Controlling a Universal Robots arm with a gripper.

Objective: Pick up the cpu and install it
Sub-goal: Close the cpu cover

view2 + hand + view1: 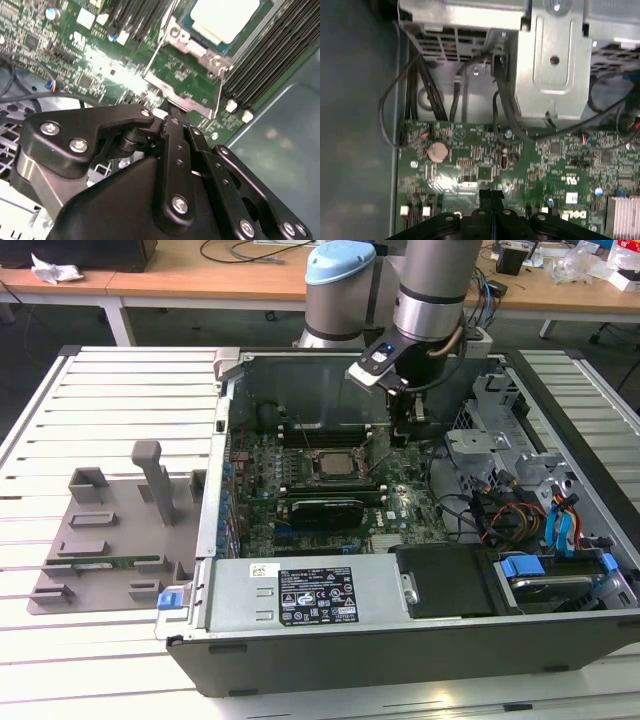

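From where I stand, the small flat square cpu with its shiny silver-grey metal top looks already laid in the square black socket with the metal frame on the green motherboard, inside the open grey computer case on the white slatted counter. The arm's black gripper hangs low over the board, with the cpu at about eight o'clock from it in the exterior view. Its jaws are clenched together on nothing. I'd judge the placing done and the securing in hand. With the thin wire lever so close, any further move calls for a slow, light touch
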